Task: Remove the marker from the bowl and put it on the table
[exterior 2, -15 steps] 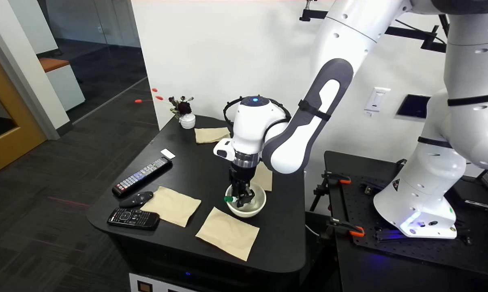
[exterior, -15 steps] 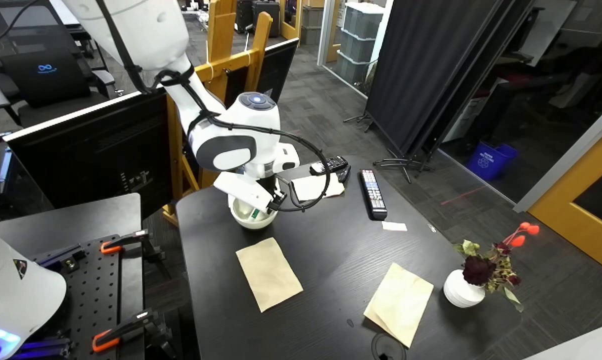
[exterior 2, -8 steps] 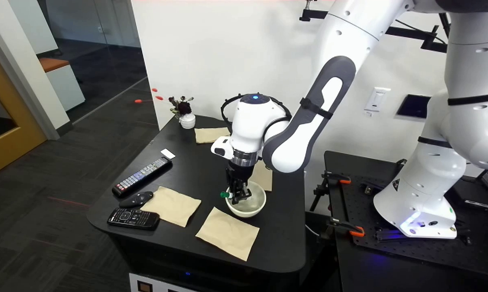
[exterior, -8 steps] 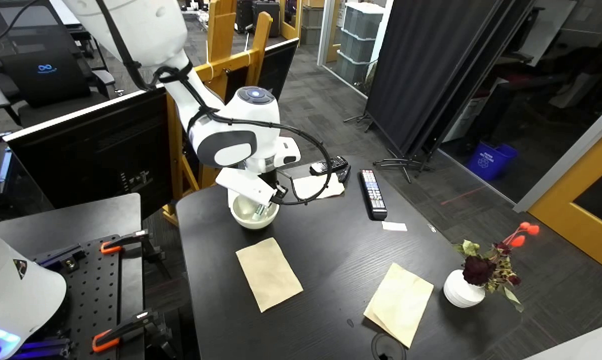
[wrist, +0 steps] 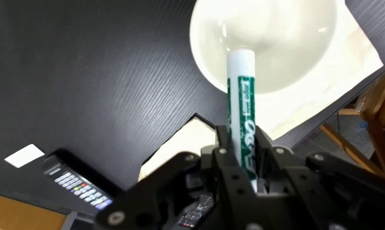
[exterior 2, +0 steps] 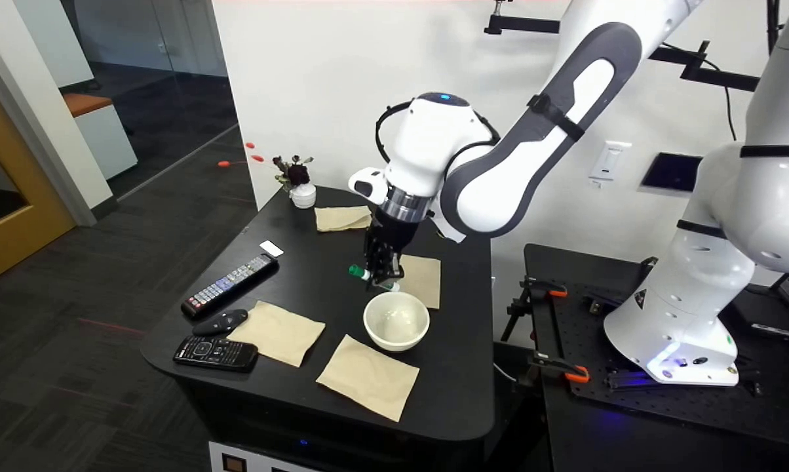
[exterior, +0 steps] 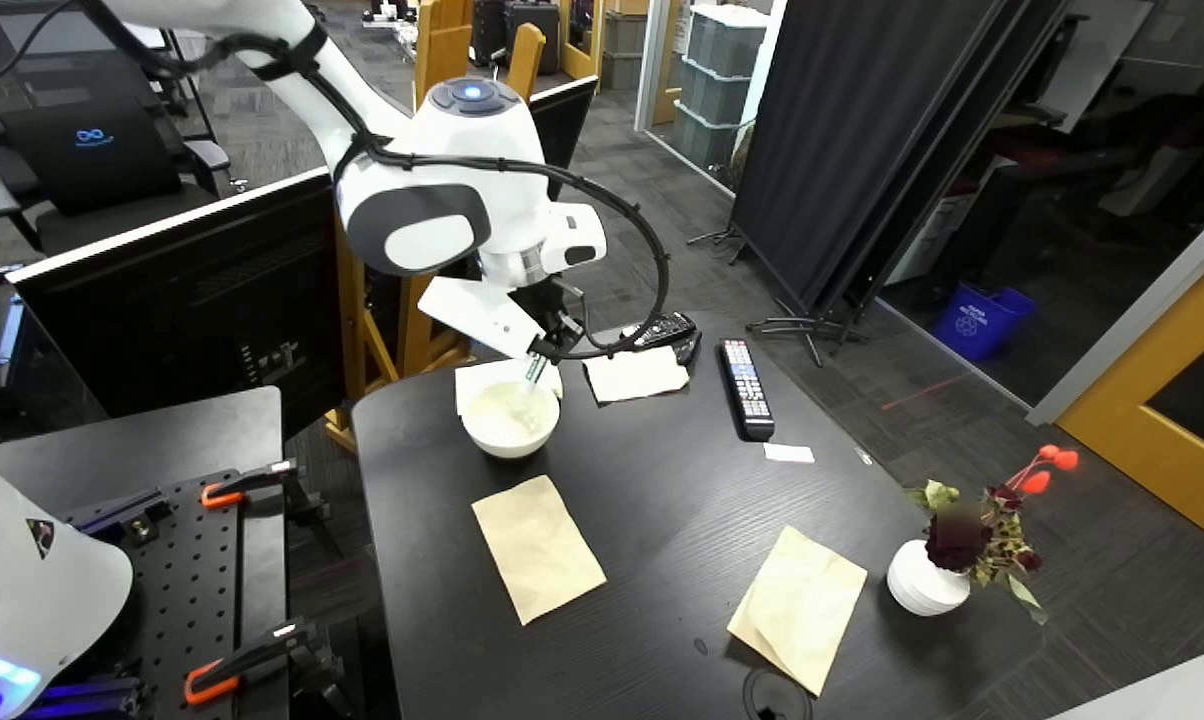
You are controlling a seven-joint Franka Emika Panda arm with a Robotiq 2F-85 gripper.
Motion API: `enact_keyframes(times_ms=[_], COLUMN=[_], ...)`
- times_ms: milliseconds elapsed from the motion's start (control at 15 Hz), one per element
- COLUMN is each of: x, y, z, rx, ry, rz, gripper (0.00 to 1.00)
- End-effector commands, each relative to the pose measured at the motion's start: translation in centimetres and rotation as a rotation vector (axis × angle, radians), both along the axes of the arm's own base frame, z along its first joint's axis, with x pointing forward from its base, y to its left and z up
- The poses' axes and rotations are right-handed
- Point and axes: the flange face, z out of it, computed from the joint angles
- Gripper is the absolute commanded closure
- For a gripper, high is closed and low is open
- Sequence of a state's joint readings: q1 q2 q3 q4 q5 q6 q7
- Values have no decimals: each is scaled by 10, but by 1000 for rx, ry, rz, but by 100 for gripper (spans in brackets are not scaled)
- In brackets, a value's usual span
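Firmly pinched in a robot's gripper (wrist: 242, 145), a green-and-white marker (wrist: 242, 83) hangs in the air over the dark table (exterior 2: 316, 275) in front of me — out of the white bowl (exterior 2: 396, 321), not yet set down. The gripper stands narrow, its black fingers (wrist: 223, 137) pressed to either side of the barrel, while a white arm (exterior 2: 489, 200) bends over the scene from above. In the wrist view the marker's pale end points out past the fingers and overlaps the bowl's rim, the words "low odor" readable on the green label. In an exterior view it slants across the fingers, green end on one side, pale end on the other. The bowl stands upright on the table, close to tan paper sheets (exterior 2: 368, 377); four such sheets are spread about, and whether the bowl touches one, I cannot tell. Elsewhere on the table lie a long black remote (exterior 2: 229, 286), with a white card (exterior 2: 271, 248) near one end, plus a rounded remote (exterior 2: 221, 322) and a short remote (exterior 2: 215, 354) side by side — both near a sheet. Close to the wall (exterior 2: 303, 78), a small white vase (exterior 2: 303, 196) holds flowers (exterior 2: 297, 173), seen in both exterior views.
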State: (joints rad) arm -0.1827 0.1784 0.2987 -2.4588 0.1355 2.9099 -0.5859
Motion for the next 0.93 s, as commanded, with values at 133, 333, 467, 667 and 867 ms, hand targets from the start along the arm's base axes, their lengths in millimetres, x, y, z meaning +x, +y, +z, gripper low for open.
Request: enact_keyframes(times_ms=[133,333,467,667,867], x=[-11,-4,1,14,33], y=[-56,-95,-120,-151,-160], z=[38,34,31,26,12], rx=[-34,-79,-110,-163,-192], ry=[-142,-173,-177,-155,-108], rz=[-132,-166,-186,-203,-192], gripper=[95,95,95,95,95])
